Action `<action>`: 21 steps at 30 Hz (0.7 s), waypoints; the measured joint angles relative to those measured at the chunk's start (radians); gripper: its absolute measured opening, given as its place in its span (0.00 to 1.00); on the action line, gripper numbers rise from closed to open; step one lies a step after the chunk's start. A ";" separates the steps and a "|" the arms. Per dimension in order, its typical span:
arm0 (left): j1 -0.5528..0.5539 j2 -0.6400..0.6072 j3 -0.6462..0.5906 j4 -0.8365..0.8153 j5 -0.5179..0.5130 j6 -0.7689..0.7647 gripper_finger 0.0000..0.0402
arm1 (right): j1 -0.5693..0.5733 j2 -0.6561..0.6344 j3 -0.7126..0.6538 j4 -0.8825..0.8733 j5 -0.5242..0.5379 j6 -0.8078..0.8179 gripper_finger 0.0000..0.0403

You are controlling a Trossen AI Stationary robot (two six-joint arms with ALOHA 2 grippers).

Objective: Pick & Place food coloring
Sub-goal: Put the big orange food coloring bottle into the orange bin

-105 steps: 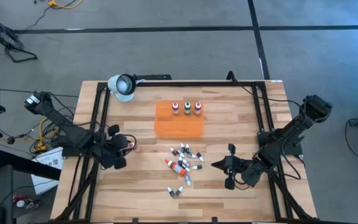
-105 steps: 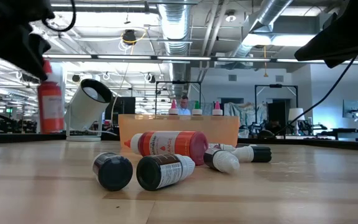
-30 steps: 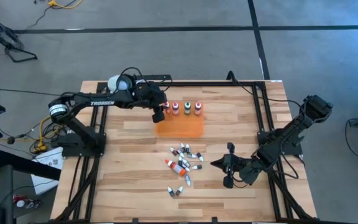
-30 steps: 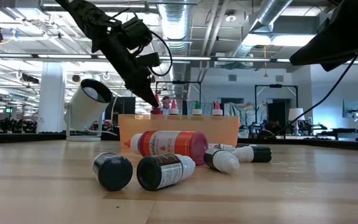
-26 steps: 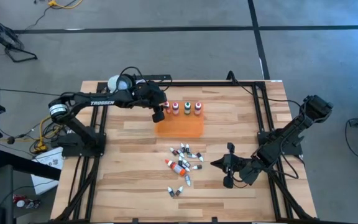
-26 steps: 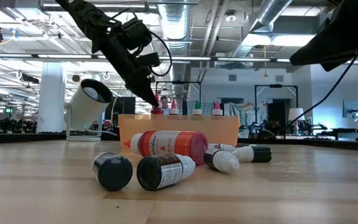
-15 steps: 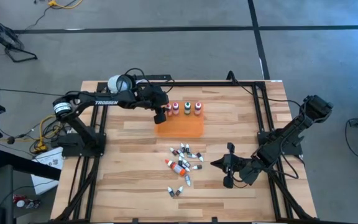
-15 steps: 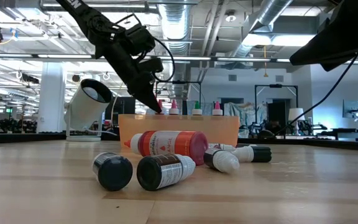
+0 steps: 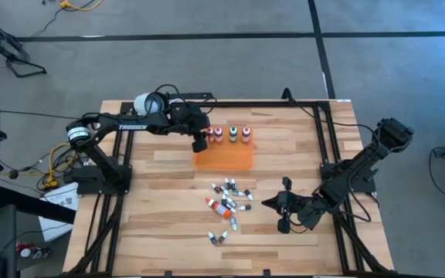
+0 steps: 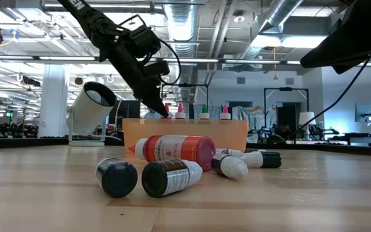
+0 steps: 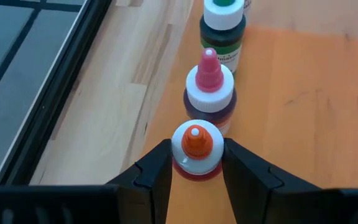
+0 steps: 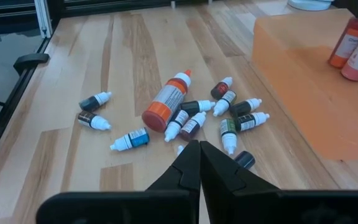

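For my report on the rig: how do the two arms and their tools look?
Both arms are dark, jointed and slim. The left arm carries white lettering and a pale ring near its base. Black cables loop beside the left tool. The right tool has two dark, wedge-shaped fingers.

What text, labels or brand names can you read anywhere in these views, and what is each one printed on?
"TROSSEN": white letters on the left arm, high view.
Large orange bottle lying on its side in the low view: printed label, too blurred to read.
Orange-labelled bottle in the right wrist view: label too small to read.
Small vials: labels unreadable.
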 joint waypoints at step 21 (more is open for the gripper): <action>0.000 0.000 0.000 0.044 0.028 -0.008 0.30 | 0.000 0.000 0.000 0.000 0.003 0.000 0.00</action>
